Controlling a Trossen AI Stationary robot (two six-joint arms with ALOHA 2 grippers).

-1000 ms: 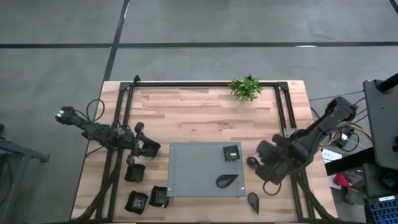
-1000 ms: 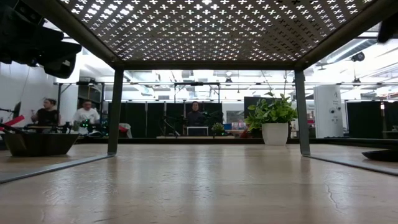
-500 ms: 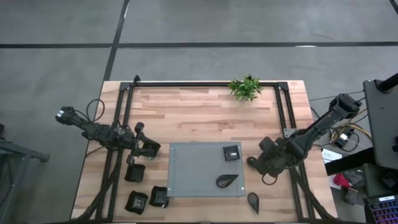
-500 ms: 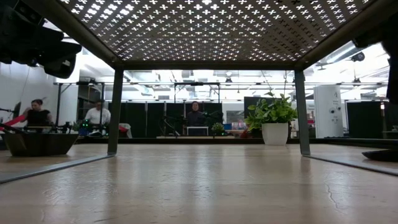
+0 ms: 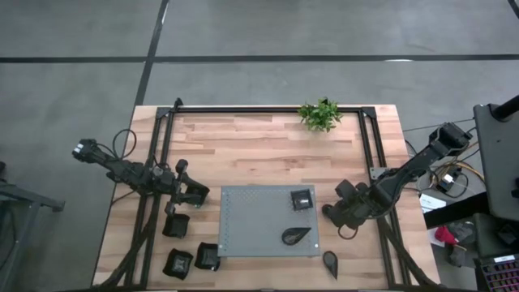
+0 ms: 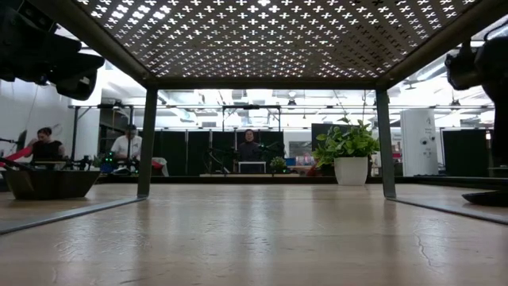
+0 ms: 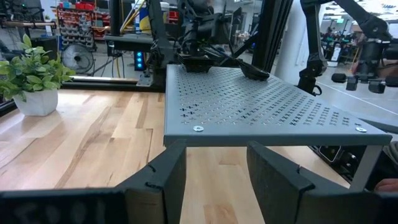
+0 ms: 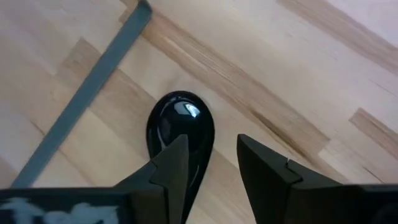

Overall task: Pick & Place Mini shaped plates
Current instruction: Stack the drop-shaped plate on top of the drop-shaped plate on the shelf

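High view, near edge of the bench [image 5: 243, 138] first: one teardrop plate [image 5: 330, 261] lies on bare wood just off the near right corner of the grey dotted stand [image 5: 251, 223]; at the near left, two squarish plates [image 5: 193, 259] sit side by side, with a third squarish plate [image 5: 175, 225] a little farther back, all beside the stand's left edge. On the stand: a second teardrop plate [image 5: 296, 236] near its near right corner, and a small square plate [image 5: 301, 200] farther back on the right side. Right hand [image 5: 331, 212], just off the stand's right edge, fingers parted and holding nothing; the right wrist view shows a glossy teardrop plate [image 8: 180, 134] flat on the wood, just beyond and partly under one finger [image 8: 171, 168], with the stand's edge beside it. Left hand [image 5: 201, 195], at the stand's left edge, fingers set wide and empty, facing the stand's side. Far edge of the bench: a small green plant [image 5: 319, 114]. Beyond the bench, in the low view: people [image 6: 127, 145] in the room.
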